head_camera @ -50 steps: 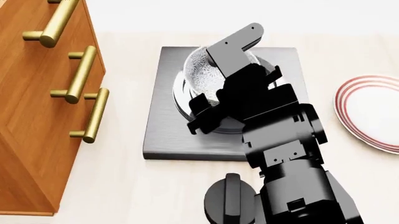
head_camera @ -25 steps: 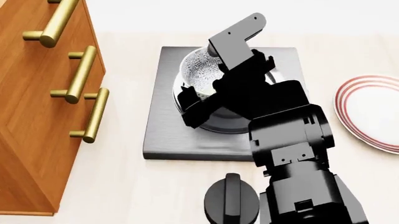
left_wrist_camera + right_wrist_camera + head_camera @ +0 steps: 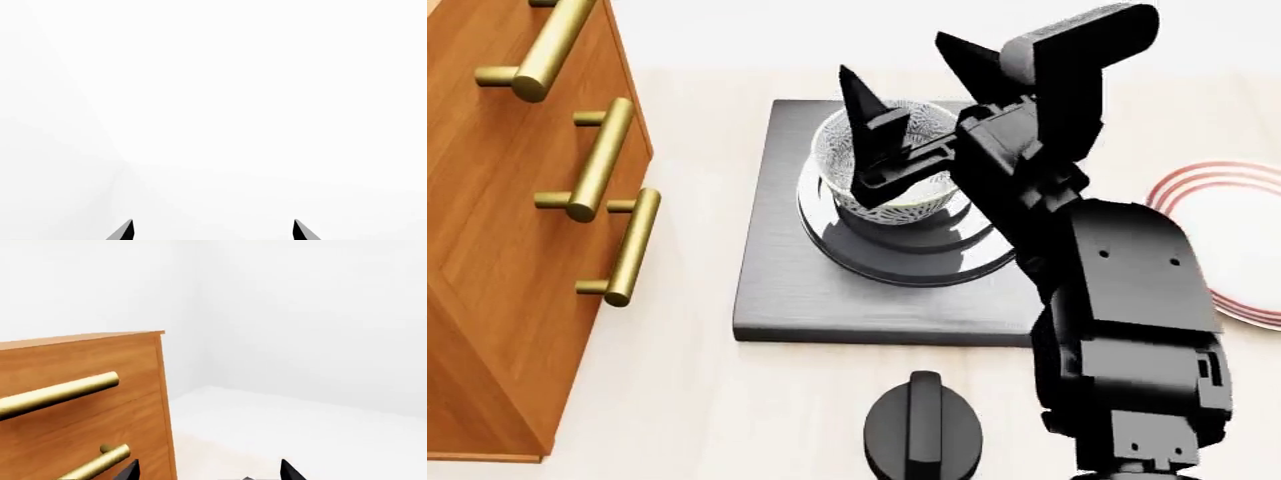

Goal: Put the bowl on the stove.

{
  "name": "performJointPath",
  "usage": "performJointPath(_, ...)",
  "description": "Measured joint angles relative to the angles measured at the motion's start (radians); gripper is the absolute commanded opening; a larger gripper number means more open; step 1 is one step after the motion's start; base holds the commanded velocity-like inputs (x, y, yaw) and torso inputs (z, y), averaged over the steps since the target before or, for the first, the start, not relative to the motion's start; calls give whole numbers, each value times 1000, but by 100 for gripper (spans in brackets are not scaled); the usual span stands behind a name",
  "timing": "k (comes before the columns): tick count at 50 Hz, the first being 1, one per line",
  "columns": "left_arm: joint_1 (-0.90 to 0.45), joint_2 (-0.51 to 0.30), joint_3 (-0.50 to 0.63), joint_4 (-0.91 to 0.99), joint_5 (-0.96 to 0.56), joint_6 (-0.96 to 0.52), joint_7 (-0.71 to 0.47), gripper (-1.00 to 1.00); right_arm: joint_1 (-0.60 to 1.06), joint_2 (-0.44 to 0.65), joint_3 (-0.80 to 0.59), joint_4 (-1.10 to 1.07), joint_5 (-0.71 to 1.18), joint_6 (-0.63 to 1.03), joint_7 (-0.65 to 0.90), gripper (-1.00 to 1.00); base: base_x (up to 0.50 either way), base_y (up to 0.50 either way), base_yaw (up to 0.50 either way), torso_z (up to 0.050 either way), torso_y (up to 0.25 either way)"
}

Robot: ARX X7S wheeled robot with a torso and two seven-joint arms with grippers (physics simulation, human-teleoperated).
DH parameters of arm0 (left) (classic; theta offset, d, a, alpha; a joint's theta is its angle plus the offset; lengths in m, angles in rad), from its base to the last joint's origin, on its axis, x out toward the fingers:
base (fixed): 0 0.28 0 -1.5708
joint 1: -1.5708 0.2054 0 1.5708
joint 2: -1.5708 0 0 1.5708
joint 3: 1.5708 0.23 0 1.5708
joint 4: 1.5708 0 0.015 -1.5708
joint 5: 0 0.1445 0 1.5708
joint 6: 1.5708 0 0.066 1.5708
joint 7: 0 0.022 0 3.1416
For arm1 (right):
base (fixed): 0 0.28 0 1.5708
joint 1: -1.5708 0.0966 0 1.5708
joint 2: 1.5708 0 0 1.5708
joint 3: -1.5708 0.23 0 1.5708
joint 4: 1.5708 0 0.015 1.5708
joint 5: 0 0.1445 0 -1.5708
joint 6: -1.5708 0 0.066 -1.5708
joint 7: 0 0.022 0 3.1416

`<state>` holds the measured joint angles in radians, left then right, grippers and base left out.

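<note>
Right pincer [image 3: 914,85] now raised, spread wide above bowl [image 3: 888,170] on stove [image 3: 777,260]; no writing.

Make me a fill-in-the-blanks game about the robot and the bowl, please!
1. The speckled bowl sits on the dark ____.
2. The right gripper above the bowl has its fingers ____.
3. The wooden cabinet has handles coloured ____.
4. The plate with red rings lies to the ____ of the stove in the head view.

Missing words: stove; open; gold (brass); right
</note>
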<state>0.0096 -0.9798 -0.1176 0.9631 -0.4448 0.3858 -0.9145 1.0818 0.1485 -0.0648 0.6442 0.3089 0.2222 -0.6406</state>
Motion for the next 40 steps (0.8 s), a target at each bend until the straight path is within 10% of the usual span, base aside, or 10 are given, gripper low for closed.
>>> performJointPath(17,0,-6,-3,3,-7,-3,3,100,-340,-14,330,-481,349,19,23,100,0,0,0,0,0)
performJointPath(40,1,-3,-2,1,-6,-2,5,100,-546,-78,652,-579,912,17,-98,100,0,0,0,0,0)
